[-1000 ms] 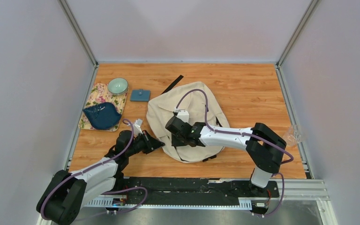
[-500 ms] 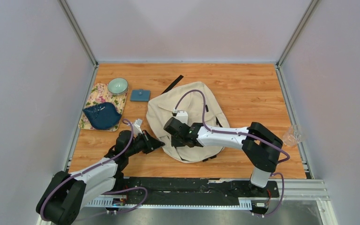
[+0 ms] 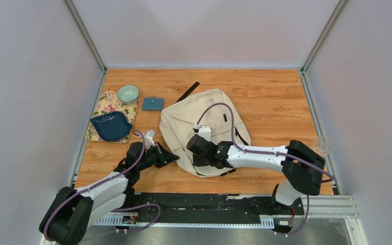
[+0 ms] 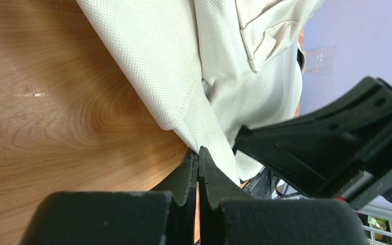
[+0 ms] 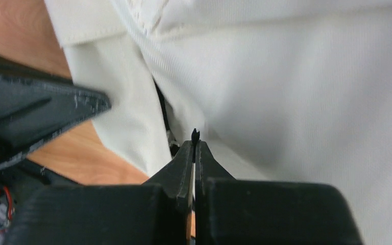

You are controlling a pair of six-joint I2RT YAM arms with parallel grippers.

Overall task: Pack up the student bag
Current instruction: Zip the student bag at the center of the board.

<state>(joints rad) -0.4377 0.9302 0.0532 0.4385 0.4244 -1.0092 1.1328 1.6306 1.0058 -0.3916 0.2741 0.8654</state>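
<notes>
Flatly rumpled cream-beige student bag (image 3: 181,125), black-zippered

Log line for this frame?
cream-beige fabric backpack: lying on wooden table | left gripper: shut, tips at backpack's edge | right gripper: shut at its black zipper

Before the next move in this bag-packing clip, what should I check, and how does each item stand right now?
1. Left gripper jaws shut at the hem of the student bag: ok. Fabric actually pinched: cannot tell.
2. Right gripper jaws shut on a small black tab at the bag: ok.
3. Bag opening wide enough for packing: cannot tell.
4. The two grippers not touching each other: ok, close but apart in the top view.
5. Blue pouch lying apart from the bag on the table: ok.
</notes>
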